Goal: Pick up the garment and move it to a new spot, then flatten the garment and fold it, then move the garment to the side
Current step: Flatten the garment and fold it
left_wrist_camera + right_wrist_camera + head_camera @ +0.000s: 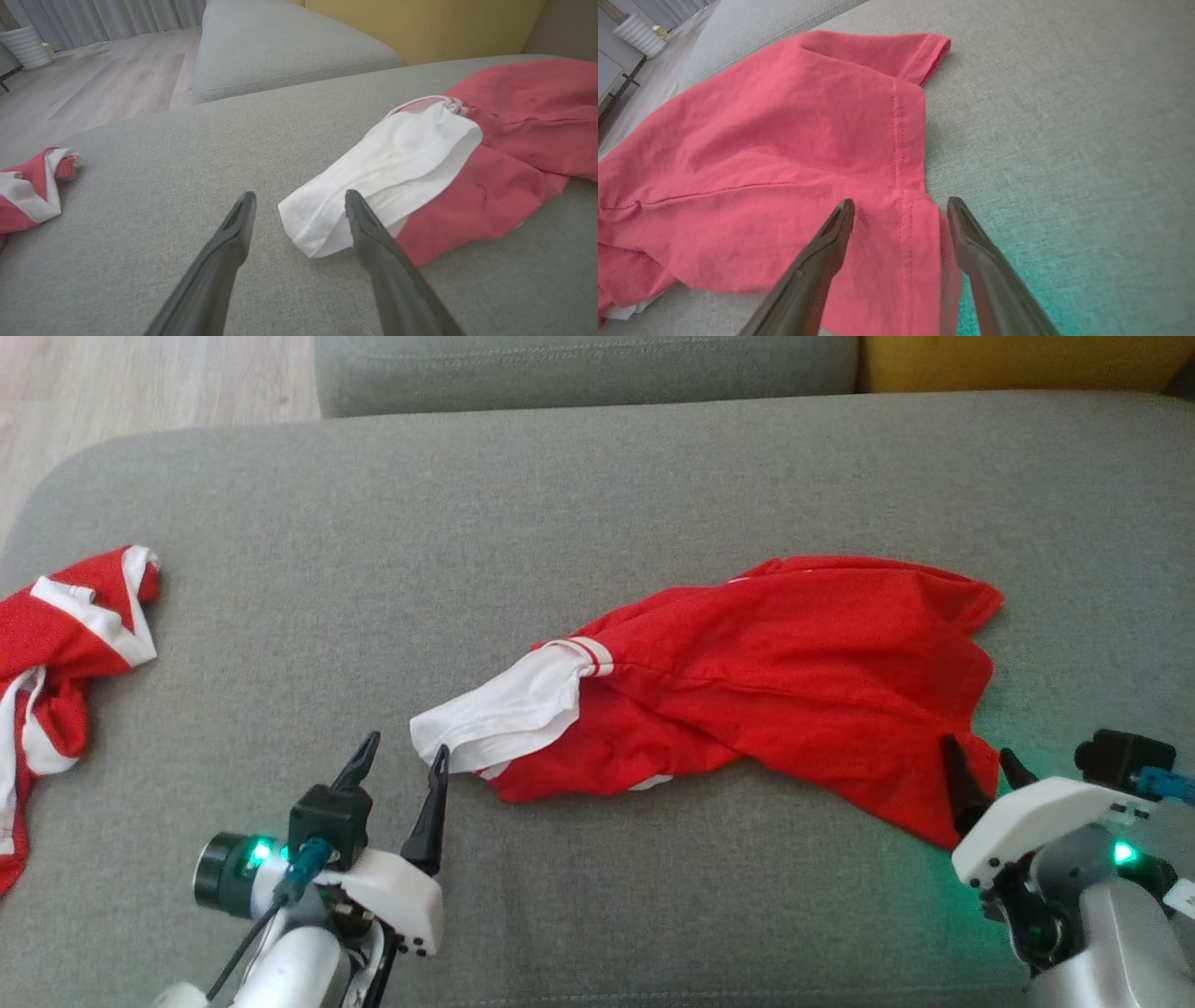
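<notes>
Lying crumpled at the far left of the grey sofa cushion is a second red-and-white cloth. Next comes the left gripper — fingers spread, holding nothing — just beside the white sleeve of the red garment, which lies mid-cushion. At the garment's right corner, the right gripper has its fingers apart, one either side of a seam.

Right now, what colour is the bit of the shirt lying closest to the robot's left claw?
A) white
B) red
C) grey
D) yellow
A: the white end of the red garment lies right beside the fingertips of the open left gripper, while the red cloth starts farther off.
</notes>
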Robot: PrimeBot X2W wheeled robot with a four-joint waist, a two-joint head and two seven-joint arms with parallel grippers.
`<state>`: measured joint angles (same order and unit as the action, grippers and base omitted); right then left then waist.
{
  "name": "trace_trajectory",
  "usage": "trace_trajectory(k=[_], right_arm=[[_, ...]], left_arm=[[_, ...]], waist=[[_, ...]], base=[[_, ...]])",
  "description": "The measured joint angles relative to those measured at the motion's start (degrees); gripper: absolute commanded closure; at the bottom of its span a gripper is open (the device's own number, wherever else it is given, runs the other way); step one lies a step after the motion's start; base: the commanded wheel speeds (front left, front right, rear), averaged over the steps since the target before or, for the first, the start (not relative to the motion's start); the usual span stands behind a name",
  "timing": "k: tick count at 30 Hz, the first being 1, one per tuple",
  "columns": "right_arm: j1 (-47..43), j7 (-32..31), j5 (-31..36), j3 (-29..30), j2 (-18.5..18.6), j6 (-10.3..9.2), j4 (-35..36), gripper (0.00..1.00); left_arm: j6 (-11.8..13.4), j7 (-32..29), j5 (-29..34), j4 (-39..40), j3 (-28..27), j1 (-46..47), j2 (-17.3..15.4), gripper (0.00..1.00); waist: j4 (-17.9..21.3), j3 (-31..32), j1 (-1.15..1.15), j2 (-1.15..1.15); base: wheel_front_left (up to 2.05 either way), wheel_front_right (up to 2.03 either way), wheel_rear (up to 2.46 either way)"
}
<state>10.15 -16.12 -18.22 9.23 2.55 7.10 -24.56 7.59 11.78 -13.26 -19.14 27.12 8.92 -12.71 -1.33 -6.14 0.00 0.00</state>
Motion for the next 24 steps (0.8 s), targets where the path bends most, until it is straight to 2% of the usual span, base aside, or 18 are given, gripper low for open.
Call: trace_trajectory(k=[12,24], right_arm=[[2.57,-0.40,-5.14,-1.88,0.02,0.00,-3.75,0.00],[3.52,4.24,-6.39,-3.01,0.02,0.00,-3.33,0.00]], left_arm=[[-0.01,1.01,-0.02,-0.22,0.13,1.21,0.18,0.00],[-0.01,1.44,-0.82,-0.75,0.45,1.27,0.35,0.00]], waist=[[-0.24,-1.39,0.00,0.00],[0.24,-1.04,0.00,0.00]], base=[[0.00,0.00,0.00],[0.00,0.00,0.00]])
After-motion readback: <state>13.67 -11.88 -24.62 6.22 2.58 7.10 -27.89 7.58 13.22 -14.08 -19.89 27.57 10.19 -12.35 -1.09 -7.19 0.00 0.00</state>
